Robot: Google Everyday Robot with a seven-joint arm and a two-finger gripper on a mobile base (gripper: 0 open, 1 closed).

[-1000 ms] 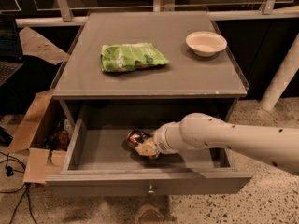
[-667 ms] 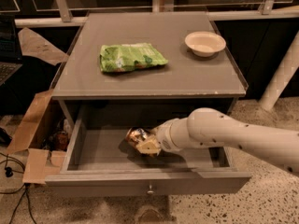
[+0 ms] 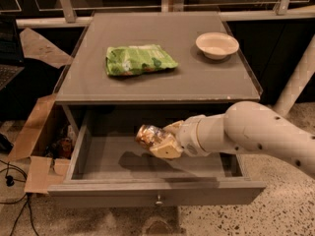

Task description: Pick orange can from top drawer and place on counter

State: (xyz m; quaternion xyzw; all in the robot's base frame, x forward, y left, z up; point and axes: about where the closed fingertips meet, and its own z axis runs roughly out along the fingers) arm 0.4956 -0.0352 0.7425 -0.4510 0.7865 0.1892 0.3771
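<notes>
The orange can (image 3: 147,135) is small, orange-brown with shiny mottled patches. My gripper (image 3: 160,140) is shut on the orange can and holds it lifted above the floor of the open top drawer (image 3: 123,156), just below the counter's front edge. The can's shadow lies on the drawer floor under it. My white arm reaches in from the right. The counter (image 3: 197,77) is the flat grey top above the drawer. The drawer's small round knob (image 3: 158,199) shows on its front.
A green crinkly snack bag (image 3: 139,59) lies on the counter left of middle. A white bowl (image 3: 217,44) stands at the counter's back right. An open cardboard box (image 3: 37,141) sits on the floor at the left. A white post (image 3: 295,82) stands at the right.
My gripper has risen with the orange can, from resting on the drawer floor to held up near the counter's front edge.
</notes>
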